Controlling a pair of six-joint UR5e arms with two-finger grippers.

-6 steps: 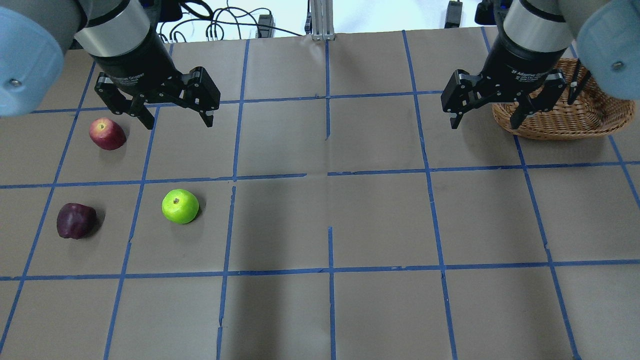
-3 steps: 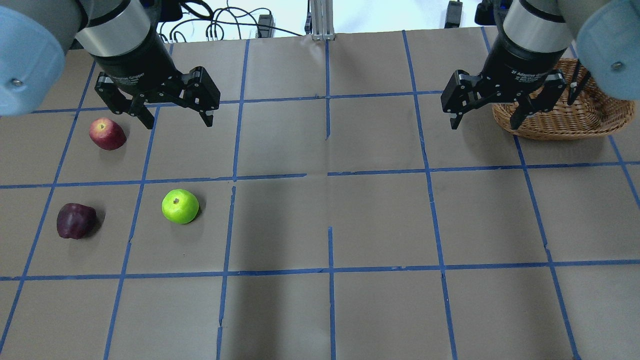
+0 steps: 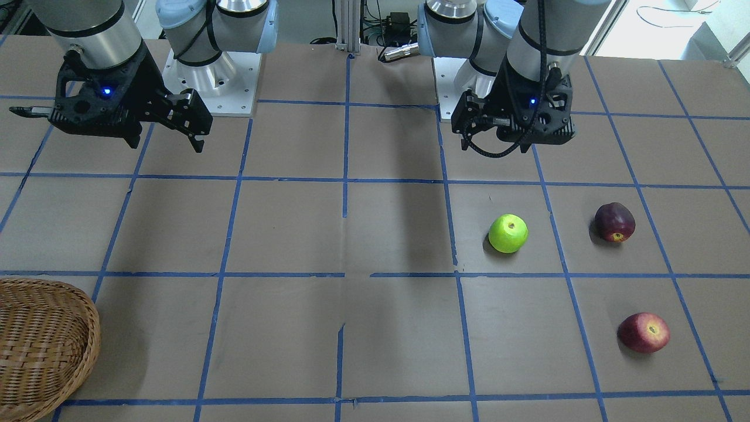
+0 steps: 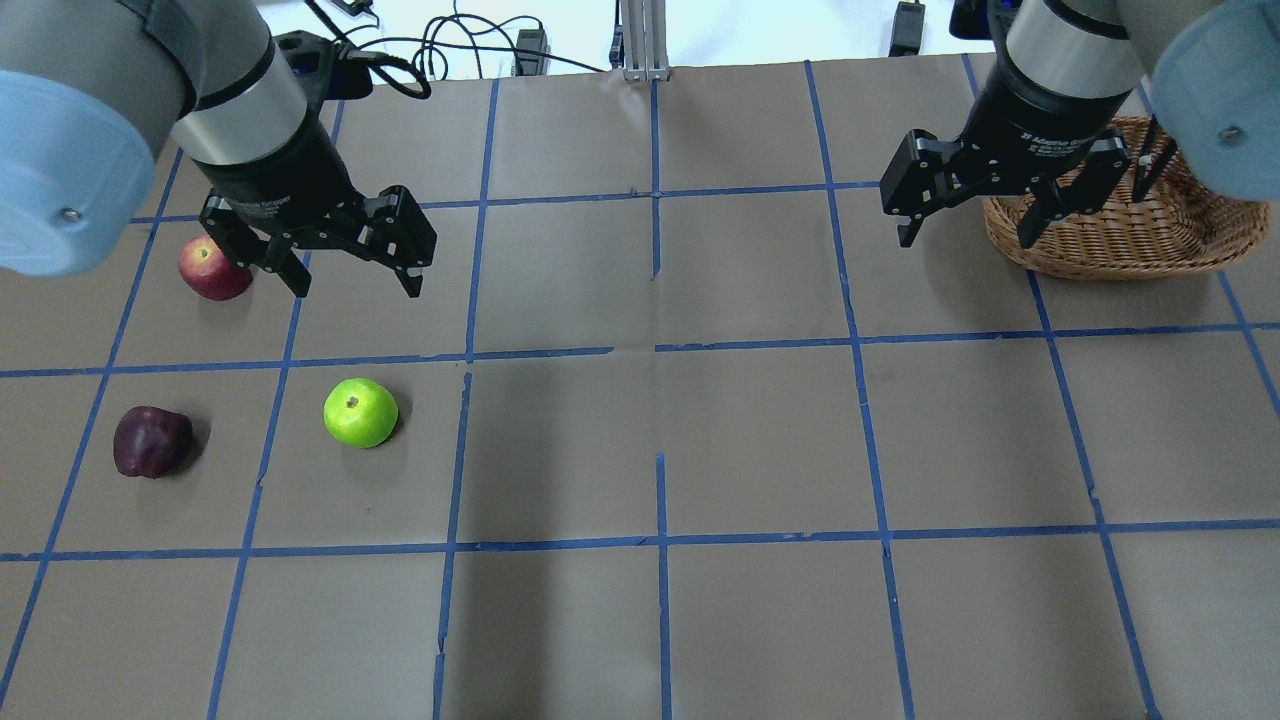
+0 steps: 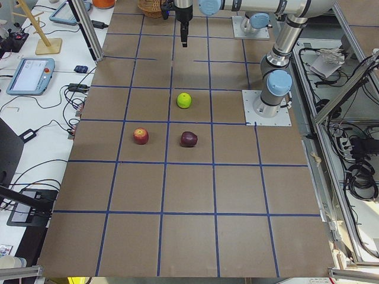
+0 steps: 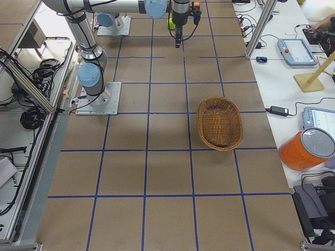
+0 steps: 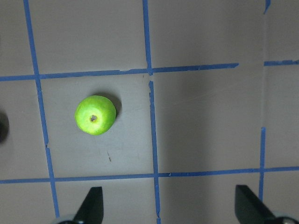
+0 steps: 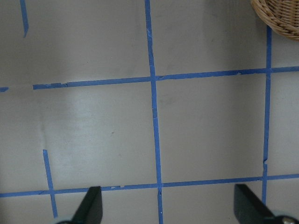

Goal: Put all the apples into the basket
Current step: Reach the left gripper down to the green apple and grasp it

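Note:
The lime green apple lies left of centre. The maroon apple lies to its left. The red apple lies farther back, partly behind my left gripper. My left gripper is open and empty, hovering above the table behind the green apple. The wicker basket stands at the far right and holds nothing I can see. My right gripper is open and empty, just left of the basket.
Brown paper with a blue tape grid covers the table. Cables and an aluminium post sit at the far edge. An orange container and tablets stand on a side bench beyond the basket.
My left gripper has moved nearer, toward the green apple, and now partly covers the red apple. My right gripper has shifted slightly back. The apples have not moved.

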